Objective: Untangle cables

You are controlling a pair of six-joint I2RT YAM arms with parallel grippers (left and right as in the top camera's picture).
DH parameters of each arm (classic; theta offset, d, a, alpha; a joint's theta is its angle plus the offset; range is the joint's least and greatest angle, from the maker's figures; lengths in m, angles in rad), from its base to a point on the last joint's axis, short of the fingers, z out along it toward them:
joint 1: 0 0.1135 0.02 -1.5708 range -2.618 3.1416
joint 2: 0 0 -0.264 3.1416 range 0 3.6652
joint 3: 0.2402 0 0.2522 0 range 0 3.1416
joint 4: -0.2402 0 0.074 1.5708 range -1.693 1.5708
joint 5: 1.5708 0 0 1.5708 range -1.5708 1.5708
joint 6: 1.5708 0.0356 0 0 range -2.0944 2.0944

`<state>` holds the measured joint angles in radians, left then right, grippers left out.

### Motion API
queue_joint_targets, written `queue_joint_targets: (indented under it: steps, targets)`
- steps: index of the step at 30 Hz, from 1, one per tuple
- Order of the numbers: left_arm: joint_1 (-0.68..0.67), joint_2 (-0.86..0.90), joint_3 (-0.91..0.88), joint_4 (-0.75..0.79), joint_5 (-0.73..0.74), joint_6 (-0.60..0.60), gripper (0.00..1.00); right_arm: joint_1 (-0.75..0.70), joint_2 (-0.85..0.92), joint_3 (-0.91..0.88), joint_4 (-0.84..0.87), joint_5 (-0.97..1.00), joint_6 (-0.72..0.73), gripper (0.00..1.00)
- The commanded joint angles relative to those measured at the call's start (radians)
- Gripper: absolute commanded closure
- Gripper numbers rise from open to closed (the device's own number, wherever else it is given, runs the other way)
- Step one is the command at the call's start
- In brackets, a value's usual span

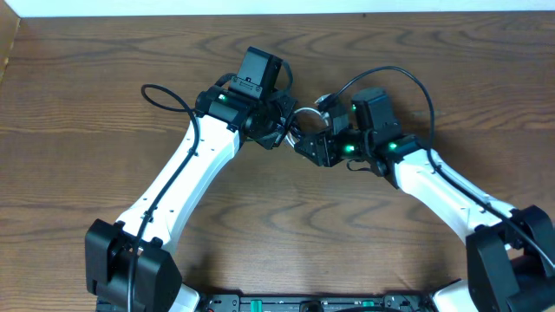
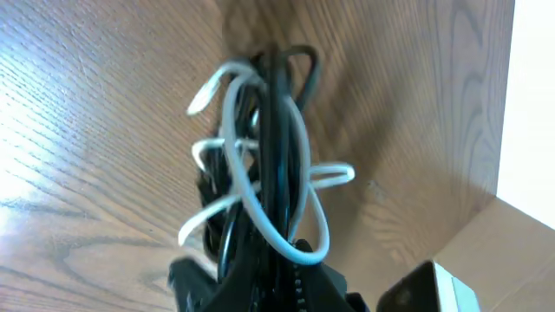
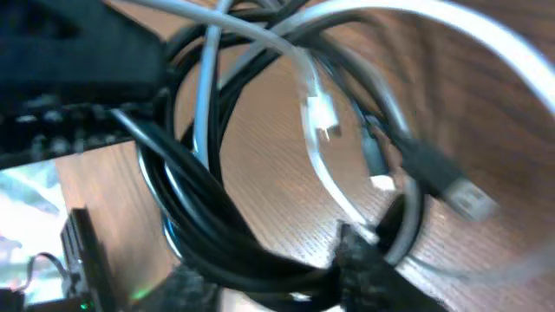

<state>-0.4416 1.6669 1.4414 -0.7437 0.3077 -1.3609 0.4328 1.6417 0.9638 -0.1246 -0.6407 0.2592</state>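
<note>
The cables (image 1: pixel 303 115), one white and the others black, hang as a tangled bundle between my two grippers at the table's middle. My left gripper (image 1: pixel 284 130) is shut on the bundle. In the left wrist view the white and black loops (image 2: pixel 269 156) rise out of its closed jaws (image 2: pixel 277 270). My right gripper (image 1: pixel 310 144) meets the bundle from the other side. In the right wrist view, black strands (image 3: pixel 217 217) run across the gap between its fingers (image 3: pixel 277 277), which stand partly apart. Whether they clamp the strands is unclear. A white cord (image 3: pixel 321 165) and a black plug (image 3: pixel 458 195) dangle beyond.
Thick black arm wires arch above each wrist, one on the left (image 1: pixel 165 94) and one on the right (image 1: pixel 401 78). The wooden table (image 1: pixel 104 139) ends at a white strip along the far edge (image 1: pixel 260 7). A cardboard edge (image 2: pixel 512 251) shows at the side.
</note>
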Motion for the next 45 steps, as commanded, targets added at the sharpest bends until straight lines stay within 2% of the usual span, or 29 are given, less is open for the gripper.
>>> queue_joint_targets:
  steps: [1,3,4,6,8,9,11,14,19,22,29,33,34,35,39,41,45]
  targets:
    - [-0.011,0.000,-0.001,-0.015,-0.003,0.000,0.92,-0.001,0.008,0.000,0.027,0.048,0.015,0.78]
    - [-0.015,0.000,-0.004,-0.015,-0.013,0.041,0.92,-0.001,0.008,0.000,0.048,0.048,0.046,0.94]
    - [-0.014,0.000,-0.006,-0.015,-0.018,0.072,0.92,-0.004,0.008,0.000,0.055,0.048,0.065,0.99]
    - [-0.014,0.000,-0.007,-0.016,-0.057,0.178,0.92,-0.014,0.006,0.000,0.057,0.047,0.100,0.99]
    - [-0.013,0.000,-0.007,-0.016,-0.116,0.317,0.92,-0.033,0.004,0.000,0.054,0.034,0.127,0.99]
    - [-0.011,0.000,-0.007,-0.018,-0.151,0.433,0.92,-0.055,0.001,0.000,0.047,-0.003,0.134,0.99]
    - [-0.005,-0.001,-0.007,-0.020,-0.172,0.557,0.92,-0.085,0.000,0.000,0.037,-0.052,0.134,0.99]
    - [0.018,-0.002,-0.007,-0.026,-0.162,0.764,0.92,-0.161,0.000,0.000,0.003,-0.158,0.133,0.99]
    - [0.039,-0.003,-0.006,-0.010,-0.054,0.977,0.92,-0.262,0.000,0.000,-0.044,-0.248,0.128,0.99]
    - [0.039,-0.003,-0.006,-0.003,-0.018,1.009,0.84,-0.293,0.000,0.000,-0.056,-0.280,0.129,0.99]
    - [0.039,-0.003,-0.010,-0.027,-0.012,1.013,0.83,-0.322,0.000,0.000,-0.194,-0.154,0.137,0.99]
    - [0.032,0.000,-0.031,-0.034,0.003,1.013,0.83,-0.328,0.000,0.000,-0.231,-0.144,0.133,0.99]
    - [0.028,0.002,-0.038,-0.034,0.004,1.013,0.78,-0.329,0.000,0.000,-0.229,-0.157,0.132,0.99]
    - [0.023,0.005,-0.044,-0.034,0.003,1.013,0.77,-0.331,0.000,0.000,-0.216,-0.194,0.129,0.99]
    - [0.013,0.029,-0.051,-0.025,0.011,1.014,0.76,-0.358,-0.002,0.002,-0.005,-0.593,0.086,0.99]
    - [0.013,0.038,-0.051,-0.006,0.036,1.014,0.74,-0.375,-0.006,0.003,0.125,-0.730,0.147,0.99]
    - [0.013,0.043,-0.051,0.051,0.110,1.052,0.63,-0.406,-0.020,0.003,0.354,-0.839,0.330,0.99]
